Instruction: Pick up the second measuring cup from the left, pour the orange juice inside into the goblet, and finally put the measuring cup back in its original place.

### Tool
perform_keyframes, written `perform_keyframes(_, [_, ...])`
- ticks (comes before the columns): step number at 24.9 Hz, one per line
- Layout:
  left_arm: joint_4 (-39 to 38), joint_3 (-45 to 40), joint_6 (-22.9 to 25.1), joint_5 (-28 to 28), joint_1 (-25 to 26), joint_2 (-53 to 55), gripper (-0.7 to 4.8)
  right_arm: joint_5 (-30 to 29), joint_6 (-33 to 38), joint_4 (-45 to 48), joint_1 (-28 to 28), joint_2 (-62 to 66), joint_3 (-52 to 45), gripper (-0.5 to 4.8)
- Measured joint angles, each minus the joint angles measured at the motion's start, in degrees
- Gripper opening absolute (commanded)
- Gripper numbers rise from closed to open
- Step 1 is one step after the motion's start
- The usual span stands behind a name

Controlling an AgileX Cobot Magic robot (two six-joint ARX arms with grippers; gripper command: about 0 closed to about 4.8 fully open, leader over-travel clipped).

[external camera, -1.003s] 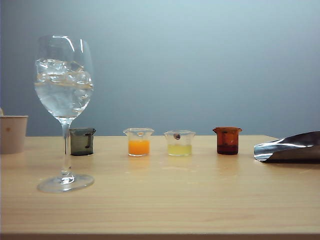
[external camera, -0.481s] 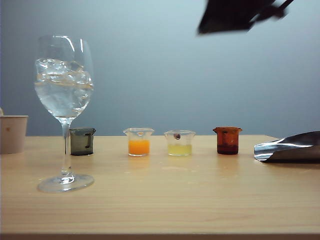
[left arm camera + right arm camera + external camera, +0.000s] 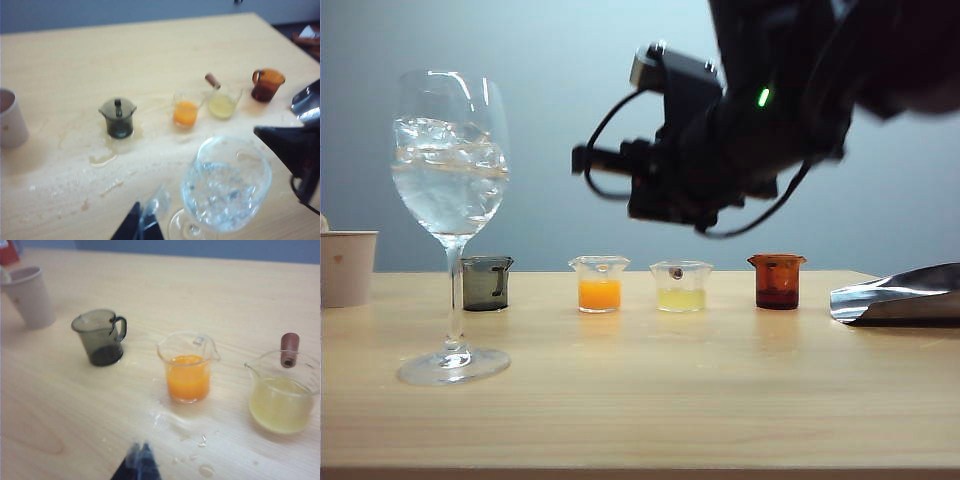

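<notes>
The second measuring cup [image 3: 599, 268], tiny and clear, stands on the table with orange juice [image 3: 599, 294] in it. It also shows in the wrist views, as measuring cup [image 3: 188, 347] and measuring cup [image 3: 186, 100]. The goblet [image 3: 450, 190], tall and full of ice, stands left of it and nearer the camera. In the left wrist view the goblet [image 3: 225, 187] is close beside my left gripper [image 3: 142, 227], which is shut and empty. My right gripper [image 3: 141, 452] is shut and empty, hovering short of the orange cup. In the exterior view the right gripper [image 3: 585, 160] hangs above that cup.
A smoky grey cup [image 3: 485, 283] stands left of the orange one; a pale yellow cup [image 3: 681, 286] and a brown cup [image 3: 778, 281] stand to its right. A paper cup [image 3: 345, 268] sits far left, a metal scoop far right. Droplets [image 3: 200, 440] wet the table.
My right arm has swung in from the upper right and come down to the left, over the row of cups. The cups and the goblet have stayed put.
</notes>
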Motion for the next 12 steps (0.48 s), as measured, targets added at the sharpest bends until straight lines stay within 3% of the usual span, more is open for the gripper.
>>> perform_keyframes(3, [-0.6,-0.2,0.0,2.0,0.0,0.2,-0.05,0.0,0.0,2.1,-0.2,4.8,1.5,-0.05])
perform_keyframes(5, [1.0,-0.2,0.0,7.4,-0.2,1.4,-0.05,0.0,0.1,2.1,-0.2,8.1,4.2,-0.05])
perform_keyframes(7, [2.4,-0.2,0.0,5.0,-0.1,3.3,-0.05,0.2,0.0,2.3,-0.2,13.2,10.5,0.13])
perform_keyframes(9, [2.3,-0.2,0.0,4.4,-0.1,5.0,-0.05,1.3,-0.1,1.0,-0.6,15.7,14.1,2.55])
perform_keyframes(10, [2.1,-0.2,0.0,4.4,-0.1,5.5,-0.05,1.7,-0.3,0.6,-0.7,16.5,15.1,3.37])
perform_keyframes(11, [1.9,-0.2,0.0,4.4,-0.1,5.6,-0.05,2.2,-0.4,0.1,-0.8,17.1,15.9,3.91])
perform_keyframes(12, [1.9,-0.2,0.0,4.4,-0.1,5.5,-0.05,2.8,-0.4,-0.3,-1.2,17.8,16.8,4.11])
